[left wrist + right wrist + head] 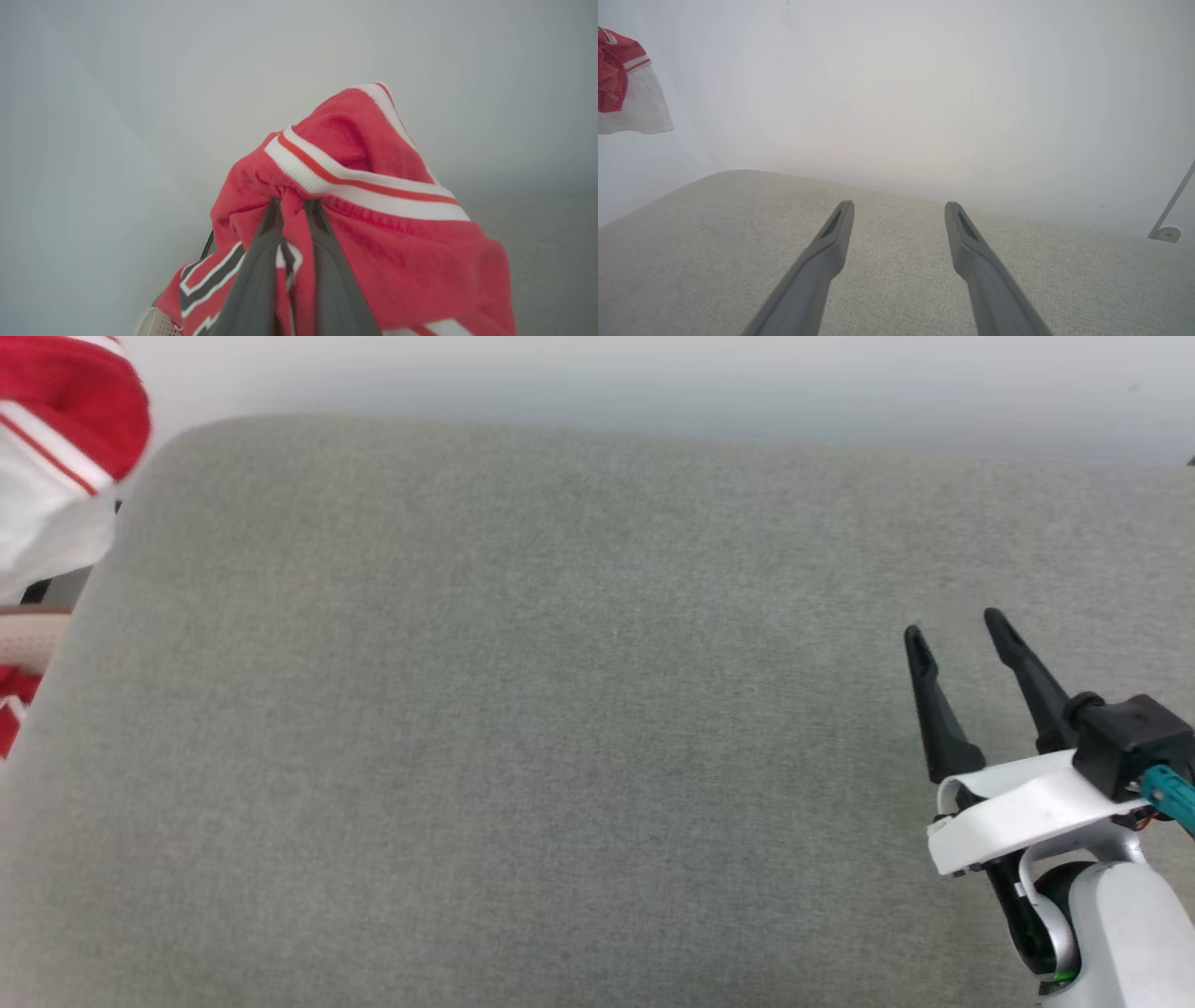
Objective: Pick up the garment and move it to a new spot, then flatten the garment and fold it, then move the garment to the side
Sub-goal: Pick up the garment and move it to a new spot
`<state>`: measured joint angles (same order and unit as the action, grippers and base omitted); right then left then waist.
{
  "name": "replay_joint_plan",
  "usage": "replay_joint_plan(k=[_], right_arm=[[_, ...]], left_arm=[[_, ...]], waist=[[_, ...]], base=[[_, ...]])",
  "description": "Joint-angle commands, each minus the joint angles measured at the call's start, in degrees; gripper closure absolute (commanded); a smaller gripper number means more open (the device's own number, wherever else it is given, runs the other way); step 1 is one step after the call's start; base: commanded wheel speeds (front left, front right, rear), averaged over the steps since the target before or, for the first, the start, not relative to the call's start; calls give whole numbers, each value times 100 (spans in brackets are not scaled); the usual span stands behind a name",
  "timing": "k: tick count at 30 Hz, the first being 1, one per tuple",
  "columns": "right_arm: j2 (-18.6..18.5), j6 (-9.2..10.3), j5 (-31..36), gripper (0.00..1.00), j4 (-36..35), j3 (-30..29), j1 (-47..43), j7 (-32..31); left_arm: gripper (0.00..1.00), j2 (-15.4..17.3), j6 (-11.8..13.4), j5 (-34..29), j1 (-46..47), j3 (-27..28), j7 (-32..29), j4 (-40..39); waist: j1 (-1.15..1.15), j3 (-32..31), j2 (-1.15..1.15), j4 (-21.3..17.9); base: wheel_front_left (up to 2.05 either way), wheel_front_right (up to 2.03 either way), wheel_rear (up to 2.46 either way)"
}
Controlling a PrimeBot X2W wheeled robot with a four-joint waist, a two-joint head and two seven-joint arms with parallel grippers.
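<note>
Left gripper [294, 203], long dark prongs nearly together, pinching bunched red garment [383, 242] draped around its tips. Right gripper [952, 623] spread wide, bare, above grey cushion [523, 728]; garment well off to its left, nearer left arm.

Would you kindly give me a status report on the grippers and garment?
Left gripper shut on the garment, held up beside the grey cushion. Right gripper open, empty, above cushion. Nothing in the way.

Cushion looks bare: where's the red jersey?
Far left in the head view, the red-and-white jersey T-shirt hangs beyond the grey cushion, clamped in the left gripper.
</note>
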<state>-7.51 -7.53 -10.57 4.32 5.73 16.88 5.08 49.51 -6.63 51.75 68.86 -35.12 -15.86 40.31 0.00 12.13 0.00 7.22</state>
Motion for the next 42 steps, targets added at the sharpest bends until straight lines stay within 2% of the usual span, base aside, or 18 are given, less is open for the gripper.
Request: replay_joint_plan(k=[1, 7, 13, 19, 24, 31, 42], right_arm=[[4, 8, -43, 0, 20, -99, -77, 66], [-13, 8, -54, 0, 56, -406, -178, 167], [15, 8, 24, 0, 72, -710, -238, 245], [135, 8, 71, 0, 139, -892, -281, 359], [237, 8, 86, 0, 193, -923, -286, 462], [348, 8, 83, 0, 277, -906, -232, 599], [440, 8, 25, 0, 535, -812, -77, 785]], left_arm=[[100, 22, 108, 21, -162, -35, -116, -383], [100, 327, 623, 184, -681, -58, -603, -2073], [100, 484, 1225, 249, -1109, -145, -1013, -3771], [100, 351, 1428, 132, -1247, -407, -1279, -4847], [100, 49, 1377, 39, -1279, -718, -1396, -5199], [100, -264, 1228, -100, -1454, -1168, -1462, -5092], [100, -728, 602, -58, -2005, -1930, -1364, -4011]], waist=[[0, -157, 0, -144], [0, -241, 0, -444], [0, -183, 0, -862], [0, -79, 0, -1301], [0, 65, 0, -1600], [0, 273, 0, -1820], [0, 490, 0, -1954]], base=[[0, 0, 0], [0, 0, 0], [0, 0, 0], [0, 0, 0], [0, 0, 0], [0, 0, 0], [0, 0, 0]])
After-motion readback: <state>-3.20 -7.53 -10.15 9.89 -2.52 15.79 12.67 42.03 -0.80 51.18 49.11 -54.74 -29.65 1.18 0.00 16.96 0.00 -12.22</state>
